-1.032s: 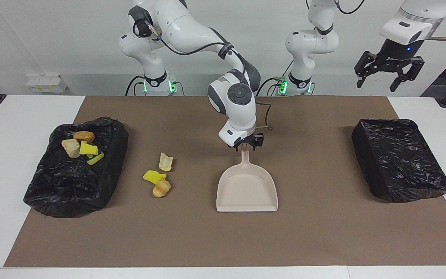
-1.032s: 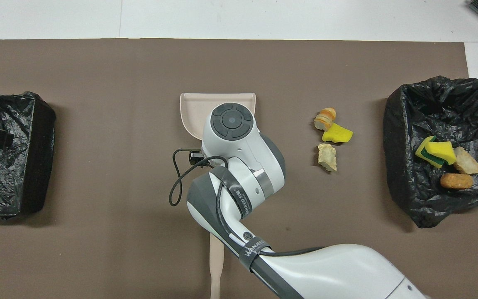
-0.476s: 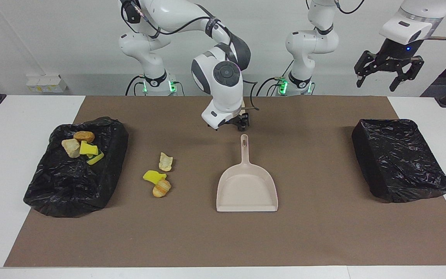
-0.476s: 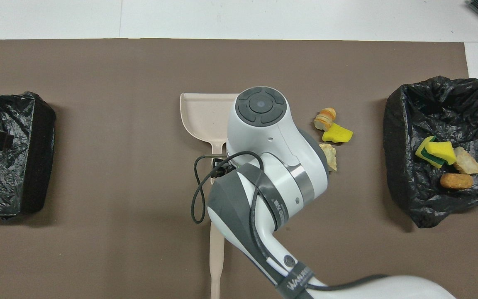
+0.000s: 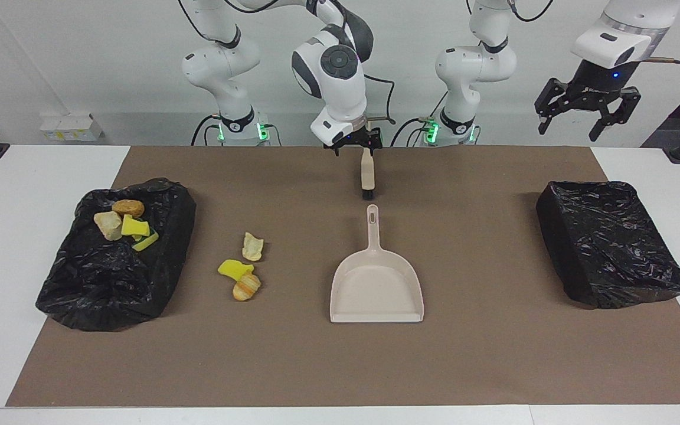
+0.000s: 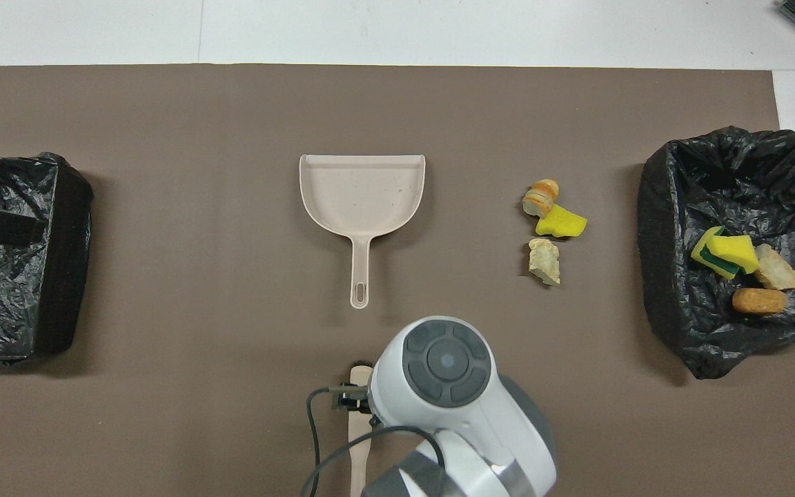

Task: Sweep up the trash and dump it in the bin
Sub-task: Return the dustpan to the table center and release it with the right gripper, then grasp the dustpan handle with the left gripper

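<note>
A brown mat [image 5: 493, 366] fills mid-frame. The lined bin [image 5: 80, 283] at frame left holds four trash scraps [image 5: 124, 224]; three more [image 5: 244, 265] lie loose left of the central beige dustpan [image 5: 376, 289]. The right gripper [image 5: 359, 141], top centre over the brush [image 5: 367, 171], and the left gripper [image 5: 582, 112], upper right, both gape wide.

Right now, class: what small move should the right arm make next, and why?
Probably lower the right gripper onto the brush handle beneath it and grip: three trash scraps lie on the mat beside the dustpan, unswept. The left gripper is starting to move, open.
</note>
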`<action>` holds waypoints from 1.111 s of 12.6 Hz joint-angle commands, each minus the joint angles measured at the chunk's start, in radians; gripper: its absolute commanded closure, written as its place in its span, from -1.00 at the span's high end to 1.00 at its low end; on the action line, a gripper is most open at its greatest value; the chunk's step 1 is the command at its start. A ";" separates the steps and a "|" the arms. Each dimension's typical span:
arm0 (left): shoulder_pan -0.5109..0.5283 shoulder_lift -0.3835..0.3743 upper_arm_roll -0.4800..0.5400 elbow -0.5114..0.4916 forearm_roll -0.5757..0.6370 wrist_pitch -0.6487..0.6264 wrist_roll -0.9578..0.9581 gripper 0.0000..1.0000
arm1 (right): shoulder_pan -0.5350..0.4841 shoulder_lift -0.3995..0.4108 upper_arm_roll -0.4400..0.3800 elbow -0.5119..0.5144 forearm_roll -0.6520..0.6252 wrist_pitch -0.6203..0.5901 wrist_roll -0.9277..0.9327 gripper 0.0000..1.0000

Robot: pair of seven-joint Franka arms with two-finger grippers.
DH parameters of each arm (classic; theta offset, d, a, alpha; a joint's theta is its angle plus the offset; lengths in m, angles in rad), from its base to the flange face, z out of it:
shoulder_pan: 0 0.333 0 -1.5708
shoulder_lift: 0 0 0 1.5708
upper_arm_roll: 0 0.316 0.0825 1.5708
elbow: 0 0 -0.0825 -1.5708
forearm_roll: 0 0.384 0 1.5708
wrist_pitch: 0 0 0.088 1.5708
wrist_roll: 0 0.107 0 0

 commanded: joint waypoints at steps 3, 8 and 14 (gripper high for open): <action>-0.170 0.032 0.002 -0.151 0.001 0.199 -0.130 1.00 | 0.191 -0.039 -0.001 -0.222 0.075 0.209 0.122 1.00; -0.350 0.084 0.002 -0.357 0.001 0.468 -0.361 1.00 | 0.262 -0.002 -0.001 -0.287 0.097 0.312 0.163 1.00; -0.496 0.293 0.004 -0.357 0.073 0.655 -0.582 1.00 | 0.262 0.009 -0.001 -0.275 0.097 0.320 0.173 -0.53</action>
